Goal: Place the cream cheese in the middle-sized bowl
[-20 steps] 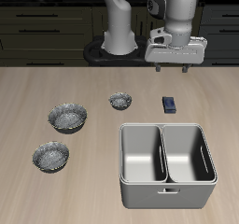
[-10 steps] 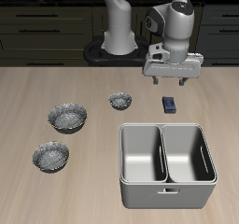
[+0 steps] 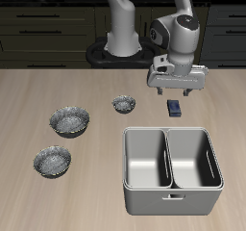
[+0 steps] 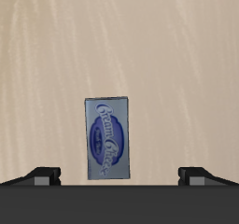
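On the table, three empty bowls.

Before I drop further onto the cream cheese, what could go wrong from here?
The cream cheese lies flat on the table, so the open gripper must straddle it low; fingers may hit the wood or nudge the box. Later, three similar bowls sit together: the middle-sized bowl, a wider one and the smallest could be confused. The steel double bin stands close by.
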Robot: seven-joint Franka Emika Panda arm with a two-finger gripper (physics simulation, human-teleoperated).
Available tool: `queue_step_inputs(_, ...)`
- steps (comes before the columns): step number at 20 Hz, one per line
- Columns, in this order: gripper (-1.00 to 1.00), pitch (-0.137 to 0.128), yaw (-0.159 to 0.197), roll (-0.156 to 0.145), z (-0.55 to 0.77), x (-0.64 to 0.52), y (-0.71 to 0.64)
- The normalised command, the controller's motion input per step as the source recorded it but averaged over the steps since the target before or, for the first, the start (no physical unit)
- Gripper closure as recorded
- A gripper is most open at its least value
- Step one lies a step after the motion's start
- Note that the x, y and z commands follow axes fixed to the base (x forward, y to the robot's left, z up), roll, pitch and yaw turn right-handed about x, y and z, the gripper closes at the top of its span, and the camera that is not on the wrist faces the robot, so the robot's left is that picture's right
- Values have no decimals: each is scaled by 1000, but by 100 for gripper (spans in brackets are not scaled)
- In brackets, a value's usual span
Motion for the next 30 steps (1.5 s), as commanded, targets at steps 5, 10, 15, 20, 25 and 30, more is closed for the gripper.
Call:
queue_step_inputs(5,-100,40,20,-10,-321,6,-30)
queue_step_inputs(10,-100,18,18,-9,-262,-45,4)
queue_step_inputs(15,-100,23,34,-13,-355,-67,17)
queue_step_inputs(20,100,75,4,72,-360,-56,100)
queue_step_inputs(25,100,1,-6,41,-9,-68,29)
queue_step_inputs(30,100,-51,-9,-3,347,69,-161)
